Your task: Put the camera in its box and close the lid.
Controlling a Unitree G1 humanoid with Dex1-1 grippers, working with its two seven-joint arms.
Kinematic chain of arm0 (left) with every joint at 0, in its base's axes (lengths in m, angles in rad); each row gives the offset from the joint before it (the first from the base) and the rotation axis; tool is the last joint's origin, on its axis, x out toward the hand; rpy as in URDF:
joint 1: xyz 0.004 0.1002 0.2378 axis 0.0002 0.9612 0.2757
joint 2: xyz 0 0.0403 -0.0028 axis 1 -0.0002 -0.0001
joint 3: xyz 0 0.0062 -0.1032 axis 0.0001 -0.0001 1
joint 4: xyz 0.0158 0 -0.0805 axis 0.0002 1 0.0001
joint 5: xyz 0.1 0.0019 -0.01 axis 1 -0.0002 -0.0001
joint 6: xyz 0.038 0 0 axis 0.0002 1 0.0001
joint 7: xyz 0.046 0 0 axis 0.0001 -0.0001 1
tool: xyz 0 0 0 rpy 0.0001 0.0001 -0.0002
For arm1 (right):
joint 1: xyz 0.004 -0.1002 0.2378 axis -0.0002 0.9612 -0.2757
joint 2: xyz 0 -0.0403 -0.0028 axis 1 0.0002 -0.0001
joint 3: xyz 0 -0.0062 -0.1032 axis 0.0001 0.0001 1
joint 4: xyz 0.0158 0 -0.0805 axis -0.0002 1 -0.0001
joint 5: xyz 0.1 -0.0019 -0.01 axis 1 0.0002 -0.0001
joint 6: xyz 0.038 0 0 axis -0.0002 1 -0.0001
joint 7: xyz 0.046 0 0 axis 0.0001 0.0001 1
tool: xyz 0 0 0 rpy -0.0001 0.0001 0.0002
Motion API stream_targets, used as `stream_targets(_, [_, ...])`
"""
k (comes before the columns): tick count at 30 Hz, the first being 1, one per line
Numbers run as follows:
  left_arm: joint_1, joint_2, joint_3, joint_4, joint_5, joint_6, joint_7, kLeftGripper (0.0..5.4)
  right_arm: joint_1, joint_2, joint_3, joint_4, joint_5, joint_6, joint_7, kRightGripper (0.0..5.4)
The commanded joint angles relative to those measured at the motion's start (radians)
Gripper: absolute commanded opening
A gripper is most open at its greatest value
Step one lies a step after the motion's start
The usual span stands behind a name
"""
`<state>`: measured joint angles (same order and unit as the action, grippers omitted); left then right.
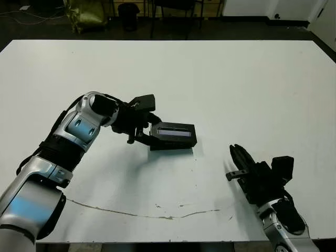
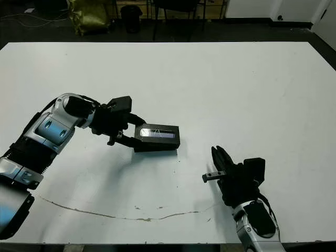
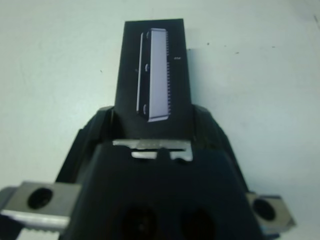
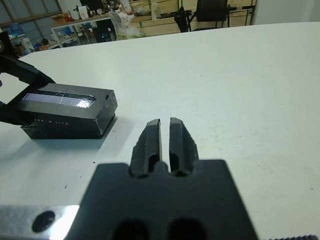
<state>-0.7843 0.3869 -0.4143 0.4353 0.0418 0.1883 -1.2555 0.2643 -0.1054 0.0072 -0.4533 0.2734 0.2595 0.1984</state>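
On the white table [image 1: 236, 79], left fingers [image 1: 140, 137] gripping the lidded box [image 1: 173, 137] (glossy strip up), right fingers [image 4: 171, 140] nearly closed, empty.

Lidded box [image 1: 173, 136] on white table [image 1: 236, 84]

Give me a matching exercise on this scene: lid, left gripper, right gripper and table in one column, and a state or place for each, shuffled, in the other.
Column one:
1. lid
2. left gripper
3. right gripper
4. table

Column two:
A. fingers together, holding nothing, apart from the box
B. white, with a thin dark line across its near part
C. black with a glossy greyish strip, sitting on the box
D. fingers at either side of one end of the closed box

Pairs: 1-C, 2-D, 3-A, 4-B
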Motion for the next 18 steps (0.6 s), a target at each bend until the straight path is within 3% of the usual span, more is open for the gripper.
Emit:
stream_targets(1, [-0.011, -0.001, -0.011, 0.018, 0.022, -0.006, 0.01, 2.41, 0.016, 0.003, -0.003, 0.005, 0.013, 0.022, -0.002, 0.0])
stream_targets(18, [-0.015, -0.011, -0.006, 0.149, 0.02, -0.023, -0.008, 2.41, 0.018, -0.003, -0.003, 0.005, 0.01, 0.016, -0.001, 0.0])
